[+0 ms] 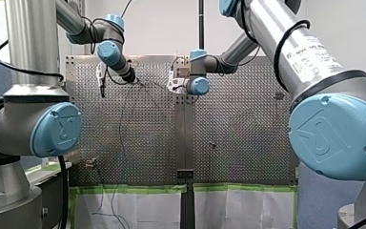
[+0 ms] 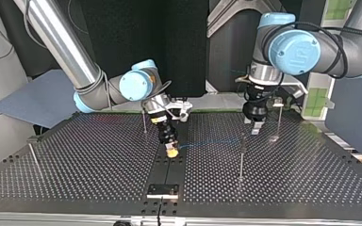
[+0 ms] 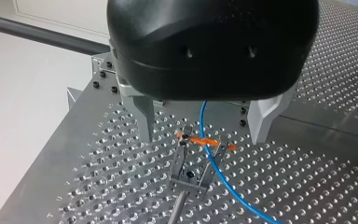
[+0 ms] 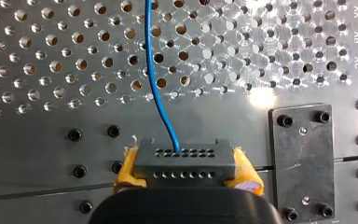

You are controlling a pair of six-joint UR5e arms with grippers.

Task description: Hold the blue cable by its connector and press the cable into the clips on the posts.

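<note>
Nearest the across-table camera, my right gripper (image 2: pixel 171 151) hangs low over the perforated table (image 2: pixel 75 165), its yellow pads (image 4: pixel 244 172) clamped tight on the black connector (image 4: pixel 182 161) of the blue cable (image 4: pixel 149 56). From there the cable runs just above the plate to a thin post (image 2: pixel 242 157). There it crosses the orange band (image 3: pixel 193 139) between the prongs of the clip (image 3: pixel 189 176); whether it is pressed home cannot be told. Farther back, my left gripper (image 3: pixel 204 137) hovers over that clip, metal fingers spread wide to either side and holding nothing. On this showing the hold is made and the first clip is under way; the other posts (image 2: pixel 278 117) show no cable, so most of the routing lies ahead.
</note>
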